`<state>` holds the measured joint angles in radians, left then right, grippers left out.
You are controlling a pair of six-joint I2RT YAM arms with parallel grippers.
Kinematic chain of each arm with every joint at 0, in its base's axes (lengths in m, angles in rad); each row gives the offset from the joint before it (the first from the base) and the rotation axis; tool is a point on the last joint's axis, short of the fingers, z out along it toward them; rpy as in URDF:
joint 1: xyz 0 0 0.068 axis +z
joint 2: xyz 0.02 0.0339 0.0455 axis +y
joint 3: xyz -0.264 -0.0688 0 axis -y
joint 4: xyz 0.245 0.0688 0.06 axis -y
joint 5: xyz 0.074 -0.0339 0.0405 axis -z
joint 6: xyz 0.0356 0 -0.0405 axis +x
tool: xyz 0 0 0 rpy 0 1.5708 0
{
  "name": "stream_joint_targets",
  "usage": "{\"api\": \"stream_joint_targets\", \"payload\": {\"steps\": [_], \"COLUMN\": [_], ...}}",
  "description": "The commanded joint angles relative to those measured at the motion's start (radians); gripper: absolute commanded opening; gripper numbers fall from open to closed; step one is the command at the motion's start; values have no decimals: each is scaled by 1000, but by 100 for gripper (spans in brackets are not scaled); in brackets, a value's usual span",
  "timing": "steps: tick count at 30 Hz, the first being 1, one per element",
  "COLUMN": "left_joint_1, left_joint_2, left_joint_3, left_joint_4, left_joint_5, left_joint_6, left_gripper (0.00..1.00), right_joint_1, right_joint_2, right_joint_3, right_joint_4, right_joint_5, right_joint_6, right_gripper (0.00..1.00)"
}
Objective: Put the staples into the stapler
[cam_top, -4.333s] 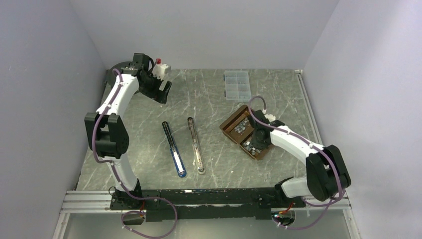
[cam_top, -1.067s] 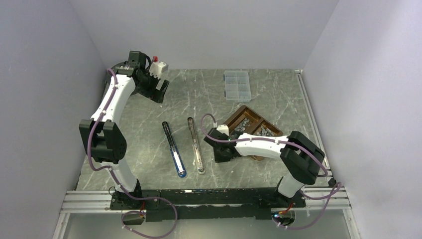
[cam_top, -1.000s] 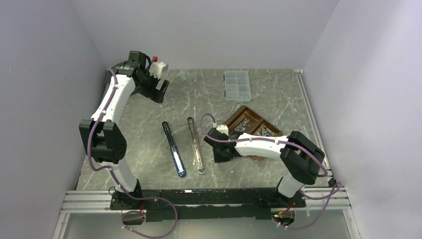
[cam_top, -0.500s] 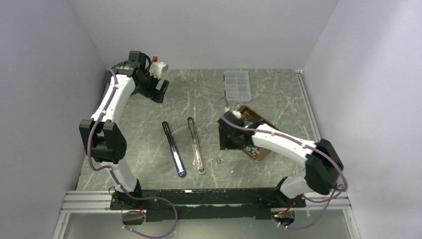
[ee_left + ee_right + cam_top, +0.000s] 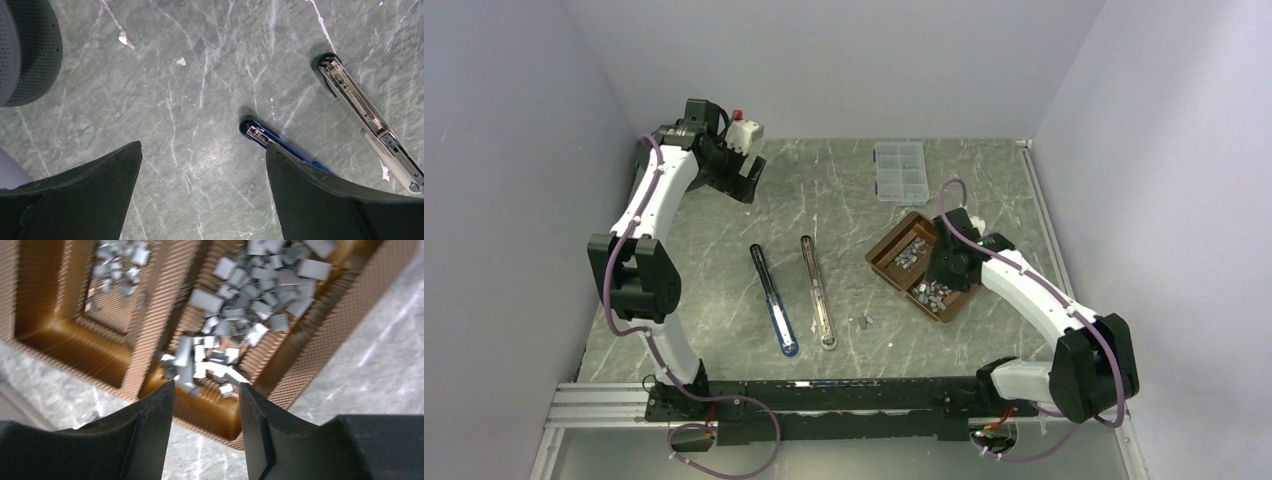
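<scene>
Staples (image 5: 908, 250), small silver-grey strips, lie heaped in both compartments of a brown tray (image 5: 874, 262) that sits cornerwise on the right half of a grey marbled tabletop (image 5: 844, 200), about midway between its near and far edges. The right gripper (image 5: 938, 276) hangs low over the tray's nearer compartment. In its wrist view the two black fingers stand apart with nothing between them, released, and the staples (image 5: 260, 295) and the tray's ribbed wall (image 5: 150, 355) show just beyond the tips. A few tiny grey bits (image 5: 862, 321), too small to identify for certain, lie loose on the tabletop toward the near edge, left of the tray. Two long narrow staplers lie side by side near the middle of the tabletop, close but apart: a blue stapler (image 5: 774, 298) on the left and a silver stapler (image 5: 817, 290) on the right, its metal channel facing up. The left gripper (image 5: 749, 185) is raised near the far left corner, fingers spread wide and empty, beside a black perforated object (image 5: 25, 50). A clear compartment box (image 5: 900, 170) rests near the far edge, right of centre.
</scene>
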<state>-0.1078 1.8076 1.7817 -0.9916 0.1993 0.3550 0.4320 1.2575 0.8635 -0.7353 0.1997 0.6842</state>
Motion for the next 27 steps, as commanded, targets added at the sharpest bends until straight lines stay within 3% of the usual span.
{"api": "stream_joint_targets", "payload": {"steps": [1,12,27], "left_joint_1": [2,2,2], "left_joint_2": [57,162,213], "left_joint_3": [55,148,178], "left_joint_4": [6,4,6], "left_joint_5": [45,51,72], "left_joint_6": [0,10,22], "left_gripper": [99,99,99], "right_joint_1": [-94,-176,-245], "right_joint_2": [-6,149,247], "right_joint_3": [-27,-9,94], "right_joint_4": [78,207,203], "right_joint_5": [1,-19,116], "right_joint_6": [-27,-18,-52], "right_gripper": [53,47,46]}}
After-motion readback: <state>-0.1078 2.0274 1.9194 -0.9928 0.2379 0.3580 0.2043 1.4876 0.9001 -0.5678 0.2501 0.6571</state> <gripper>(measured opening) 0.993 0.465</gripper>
